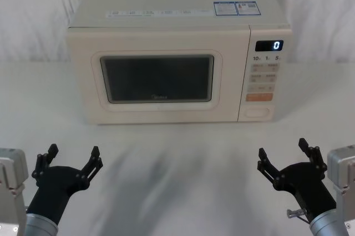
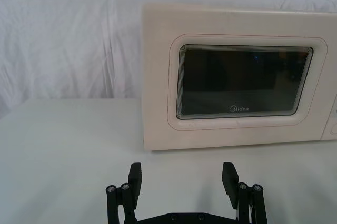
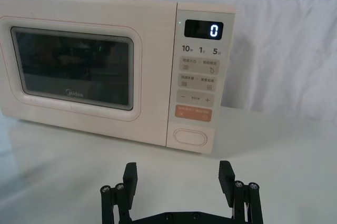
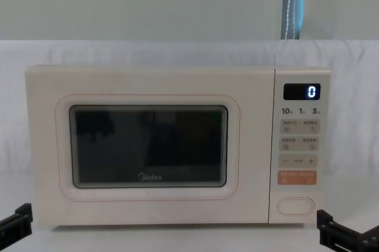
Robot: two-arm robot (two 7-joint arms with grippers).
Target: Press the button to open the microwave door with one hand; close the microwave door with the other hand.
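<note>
Head view: the microwave door (image 1: 158,78) sits flush and closed, its dark window giving no view of the inside. The button (image 1: 258,112) lies at the foot of the control panel, under the orange key (image 1: 259,97); the small key labels are too fine to read. The left claw (image 1: 73,161) hovers low over the white desk (image 1: 177,158) with fingers spread wide, well short of the door. The right claw (image 1: 283,155), also spread wide, hangs nearly in line with the button but well apart from it; both forearms are cut off by the lower edge

Left wrist view: the left claw (image 2: 183,177) is wide, its body cut off below; the door (image 2: 239,82) stands beyond it, the panel cropped at the side

Right wrist view: the right claw (image 3: 178,175) gapes wide, the button (image 3: 191,136) beyond it, untouched

Chest view: fingertips poke in at both lower corners; the button (image 4: 295,205) sits above the right one
</note>
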